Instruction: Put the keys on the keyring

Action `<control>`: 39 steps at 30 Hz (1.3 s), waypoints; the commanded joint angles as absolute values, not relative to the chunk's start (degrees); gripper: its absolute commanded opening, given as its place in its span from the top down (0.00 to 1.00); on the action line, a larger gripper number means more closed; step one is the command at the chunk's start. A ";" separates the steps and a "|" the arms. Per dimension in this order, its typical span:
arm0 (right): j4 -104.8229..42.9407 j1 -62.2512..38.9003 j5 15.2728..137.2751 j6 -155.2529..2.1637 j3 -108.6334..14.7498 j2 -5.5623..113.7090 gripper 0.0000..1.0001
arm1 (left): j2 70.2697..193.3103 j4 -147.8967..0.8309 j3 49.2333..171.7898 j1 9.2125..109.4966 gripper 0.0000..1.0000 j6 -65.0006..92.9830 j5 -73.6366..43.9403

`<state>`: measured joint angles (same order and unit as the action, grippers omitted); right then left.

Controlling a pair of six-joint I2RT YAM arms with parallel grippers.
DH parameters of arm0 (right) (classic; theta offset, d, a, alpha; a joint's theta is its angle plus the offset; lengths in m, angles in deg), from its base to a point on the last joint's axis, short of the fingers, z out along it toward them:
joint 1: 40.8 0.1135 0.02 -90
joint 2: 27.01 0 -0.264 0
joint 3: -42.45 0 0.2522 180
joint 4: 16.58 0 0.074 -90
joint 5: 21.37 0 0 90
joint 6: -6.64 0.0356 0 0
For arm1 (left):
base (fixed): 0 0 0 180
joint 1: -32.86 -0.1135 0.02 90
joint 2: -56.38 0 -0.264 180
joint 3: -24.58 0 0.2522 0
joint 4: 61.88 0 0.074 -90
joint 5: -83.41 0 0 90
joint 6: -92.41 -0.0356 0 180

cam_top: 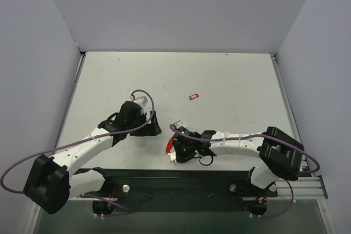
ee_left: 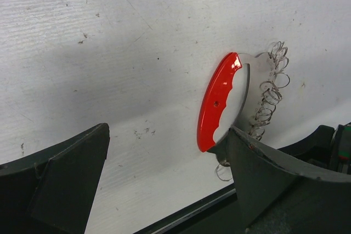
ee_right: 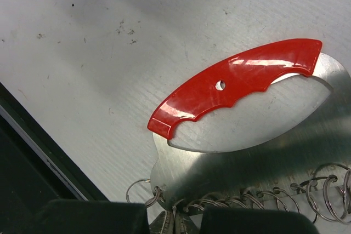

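The keyring is a red curved clip [ee_right: 236, 86] on a silver plate with a row of thin wire rings [ee_right: 263, 198]. My right gripper [ee_right: 175, 224] is shut on the plate's ringed edge and holds it near the table's front edge [cam_top: 171, 147]. The keyring also shows in the left wrist view [ee_left: 216, 102], just past my left gripper's right finger [ee_left: 274, 184]. My left gripper [cam_top: 155, 130] is open and empty, just left of the keyring. The key, a tiny red tag [cam_top: 192, 97], lies alone on the table farther back.
The white table [cam_top: 219, 75] is walled at the back and both sides. A black rail [cam_top: 181, 182] runs along the front edge, close under both grippers. Purple cables loop off both arms.
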<state>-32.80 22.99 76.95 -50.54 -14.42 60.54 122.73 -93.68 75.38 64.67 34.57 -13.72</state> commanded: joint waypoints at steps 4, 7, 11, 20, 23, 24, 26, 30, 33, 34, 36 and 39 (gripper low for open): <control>-31.66 21.34 74.26 -50.13 -11.48 56.23 1.00 | 118.61 -93.92 75.17 64.58 0.03 33.79 -12.30; -33.15 19.85 74.69 -52.76 -11.73 52.72 1.00 | 116.07 -92.25 74.38 64.58 0.02 33.17 -13.52; -37.19 18.44 75.66 -59.88 -15.94 48.24 1.00 | 110.71 -87.17 72.71 64.67 0.03 31.95 -17.21; -42.65 15.80 92.15 -77.53 -24.65 36.72 1.00 | 97.26 -66.97 68.49 65.11 0.09 31.32 -36.63; -44.40 13.79 99.79 -81.15 -27.72 34.17 1.00 | 96.64 -60.37 68.40 66.16 0.10 32.73 -44.19; -45.71 13.26 101.84 -82.12 -28.69 33.82 1.00 | 96.99 -59.39 68.92 66.43 0.11 33.43 -46.99; -47.39 12.03 106.48 -84.22 -31.42 33.29 1.00 | 98.47 -57.89 69.71 66.95 0.13 33.96 -49.20; -48.98 10.79 111.34 -85.12 -33.44 32.85 1.00 | 101.20 -56.13 71.47 70.54 0.22 33.88 -52.64; -48.98 10.61 111.70 -84.94 -33.80 32.41 1.00 | 102.87 -55.42 72.53 73.88 0.29 33.18 -51.42; -48.80 10.53 111.96 -84.85 -33.88 32.32 1.00 | 103.23 -55.42 72.88 74.60 0.30 32.91 -50.89; -48.63 10.53 112.23 -84.50 -34.06 32.06 1.00 | 104.19 -54.37 73.50 76.18 0.32 32.56 -49.75; -48.10 10.53 111.79 -84.24 -33.97 31.44 1.00 | 105.16 -53.66 74.29 78.55 0.34 31.60 -48.17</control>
<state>-49.18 10.88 108.55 -83.46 -31.75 33.37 104.44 -58.95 70.48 76.32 33.26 -48.93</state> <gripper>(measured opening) 0.029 0.670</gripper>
